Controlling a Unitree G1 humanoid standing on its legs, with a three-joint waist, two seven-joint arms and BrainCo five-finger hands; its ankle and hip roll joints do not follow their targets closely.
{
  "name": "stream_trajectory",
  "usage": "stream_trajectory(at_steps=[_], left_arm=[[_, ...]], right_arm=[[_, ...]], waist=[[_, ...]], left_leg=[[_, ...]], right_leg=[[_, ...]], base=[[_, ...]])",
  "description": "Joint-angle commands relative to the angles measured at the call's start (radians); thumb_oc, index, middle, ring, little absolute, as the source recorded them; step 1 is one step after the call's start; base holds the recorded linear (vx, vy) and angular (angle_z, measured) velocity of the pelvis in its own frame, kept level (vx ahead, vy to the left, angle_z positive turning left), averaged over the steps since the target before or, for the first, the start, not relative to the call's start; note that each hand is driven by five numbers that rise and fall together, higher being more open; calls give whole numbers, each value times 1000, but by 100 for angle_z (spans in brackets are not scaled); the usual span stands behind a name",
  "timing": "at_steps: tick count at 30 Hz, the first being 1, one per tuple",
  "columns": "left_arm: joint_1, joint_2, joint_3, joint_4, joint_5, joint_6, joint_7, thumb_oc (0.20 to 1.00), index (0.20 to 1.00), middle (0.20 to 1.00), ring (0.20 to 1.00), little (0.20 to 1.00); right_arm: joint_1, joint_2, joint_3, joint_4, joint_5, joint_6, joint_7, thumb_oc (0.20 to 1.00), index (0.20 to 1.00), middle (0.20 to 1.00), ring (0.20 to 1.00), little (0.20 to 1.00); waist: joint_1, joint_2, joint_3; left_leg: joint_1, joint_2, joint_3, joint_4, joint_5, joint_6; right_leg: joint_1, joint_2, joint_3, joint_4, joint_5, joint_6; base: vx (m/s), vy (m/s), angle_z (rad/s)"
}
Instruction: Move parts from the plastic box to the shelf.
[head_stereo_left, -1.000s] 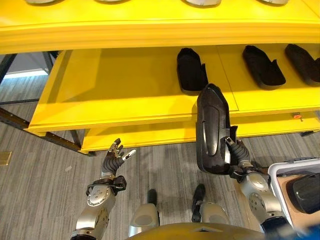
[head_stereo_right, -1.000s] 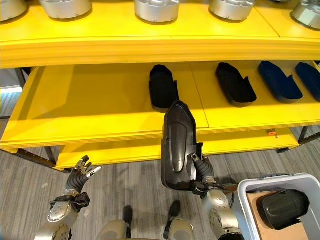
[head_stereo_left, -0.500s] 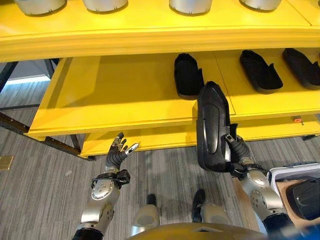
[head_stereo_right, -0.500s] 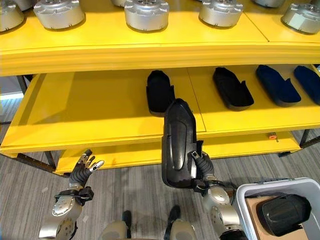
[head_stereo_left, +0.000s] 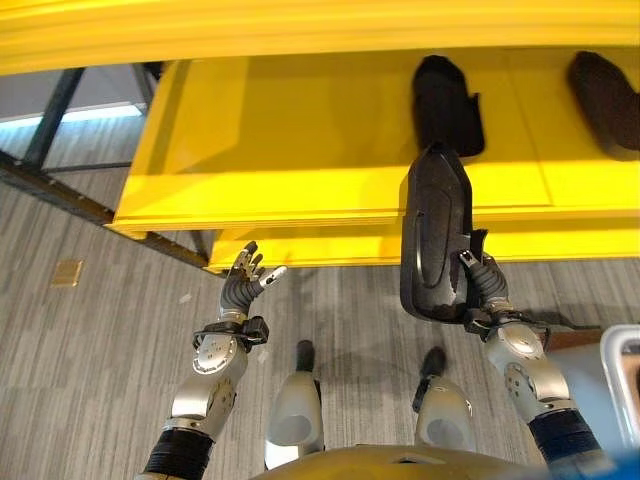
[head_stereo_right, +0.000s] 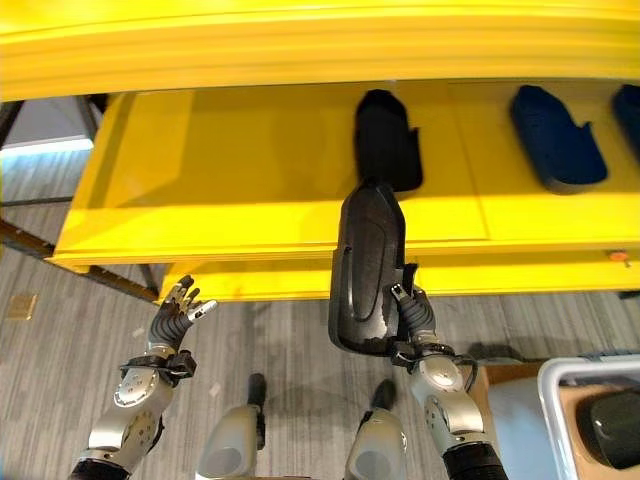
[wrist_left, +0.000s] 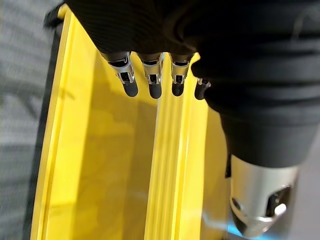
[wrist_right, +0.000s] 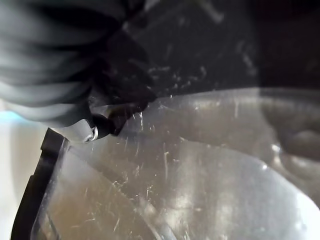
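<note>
Risk lies at the shelf (head_stereo_left: 300, 190) lip: right hand (head_stereo_left: 480, 290) grips the part (head_stereo_left: 433, 235) upright by its right side edge, top-heavy, tip overlapping that edge at 12 o'clock; a knock could twist it loose. Left hand (head_stereo_left: 243, 285) hangs spread, empty

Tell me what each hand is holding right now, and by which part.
The right hand grips the long black part at its right side edge, upright before the yellow shelf. The left hand is open and holds nothing.
</note>
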Motion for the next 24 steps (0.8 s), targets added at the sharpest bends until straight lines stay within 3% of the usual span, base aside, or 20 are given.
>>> stream_trajectory(at_steps=[1, 10, 14, 24], left_arm=[[22, 33, 17, -77, -33, -64, 17, 1000, 1000, 1000, 1000, 1000], [21, 64, -8, -80, -67, -61, 41, 1000, 1000, 1000, 1000, 1000], [27, 88, -28, -77, -78, -51, 36, 1000, 1000, 1000, 1000, 1000], [-7, 154, -91, -113, -113, -56, 23, 1000, 1000, 1000, 1000, 1000]], right_arm=[[-107, 18, -14, -86, 47, -90, -21, 200, 200, 200, 200, 200], [-366, 41, 52, 6, 126, -101, -106, 200, 200, 200, 200, 200], [-490, 9, 43, 66, 141, -99, -148, 200, 200, 200, 200, 200], [-831, -72, 39, 250, 242, -115, -227, 200, 200, 200, 200, 200]], waist=[[5, -18, -30], [92, -39, 0], [126, -38, 19], [156, -26, 81]], left_leg=[[-50, 61, 2, 21, 19, -14], [-114, 44, -13, 77, -1, -8], [-130, 38, -28, 75, 3, -9], [-189, 40, -49, 69, 25, -10]], right_leg=[[124, -12, -17, 4, -95, 39], [136, -15, -69, -26, -78, 45], [139, -11, -88, -22, -79, 44], [54, -11, -87, 46, -97, 34]], base=[[20, 88, 21], [11, 21, 10], [0, -15, 11], [-33, -2, 9]])
